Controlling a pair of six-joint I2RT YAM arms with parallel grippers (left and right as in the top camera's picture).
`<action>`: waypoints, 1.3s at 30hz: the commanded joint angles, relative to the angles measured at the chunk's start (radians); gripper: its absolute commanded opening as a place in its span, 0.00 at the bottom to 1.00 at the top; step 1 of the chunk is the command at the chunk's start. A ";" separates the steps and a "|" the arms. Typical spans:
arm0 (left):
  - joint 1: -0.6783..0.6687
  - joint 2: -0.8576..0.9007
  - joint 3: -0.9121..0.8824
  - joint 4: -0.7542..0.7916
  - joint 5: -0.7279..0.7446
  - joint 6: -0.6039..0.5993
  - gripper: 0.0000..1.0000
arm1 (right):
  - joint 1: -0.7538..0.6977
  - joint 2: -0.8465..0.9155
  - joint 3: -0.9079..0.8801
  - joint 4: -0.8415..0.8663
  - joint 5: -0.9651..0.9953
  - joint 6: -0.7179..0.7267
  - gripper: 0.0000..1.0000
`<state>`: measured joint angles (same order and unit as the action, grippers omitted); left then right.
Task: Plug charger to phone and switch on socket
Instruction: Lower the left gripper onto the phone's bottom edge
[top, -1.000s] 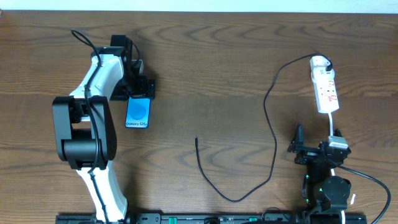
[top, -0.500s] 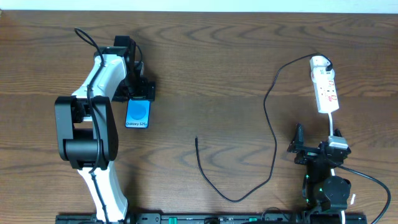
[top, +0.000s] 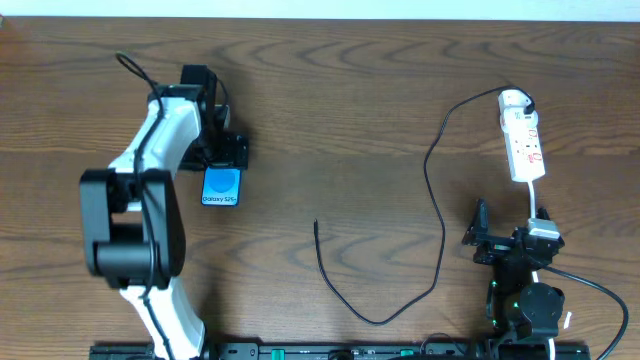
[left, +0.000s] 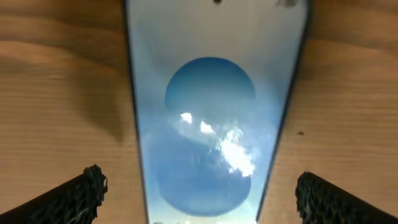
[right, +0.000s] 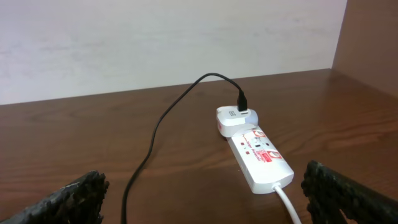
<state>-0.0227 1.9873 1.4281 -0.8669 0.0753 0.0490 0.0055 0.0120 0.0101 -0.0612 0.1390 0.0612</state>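
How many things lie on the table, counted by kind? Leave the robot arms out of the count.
Phone: 1
Charger cable: 1
Power strip: 1
White adapter: 1
Total: 4

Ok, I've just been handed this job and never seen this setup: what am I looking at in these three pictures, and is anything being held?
Two robot arms sit at a wooden table, each ending in a two-finger gripper. The wide picture looks straight down; the other two come from a camera on each wrist, the black tips at the bottom being its own fingers. On the table lie a blue-screened phone, a white power strip, and a thin black charger cable running from the strip, its free end loose. The left gripper is open over the phone, the right gripper open, facing the strip. Nothing is held.
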 joint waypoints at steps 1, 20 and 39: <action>-0.003 -0.085 -0.047 0.047 -0.004 -0.002 1.00 | 0.009 -0.006 -0.005 0.001 0.008 0.013 0.99; -0.003 -0.101 -0.169 0.185 -0.005 -0.001 0.98 | 0.009 -0.006 -0.005 0.001 0.008 0.013 0.99; -0.003 -0.047 -0.169 0.215 -0.009 0.002 0.98 | 0.009 -0.005 -0.005 0.001 0.008 0.013 0.99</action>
<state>-0.0227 1.9270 1.2625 -0.6563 0.0753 0.0490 0.0055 0.0120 0.0101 -0.0612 0.1390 0.0608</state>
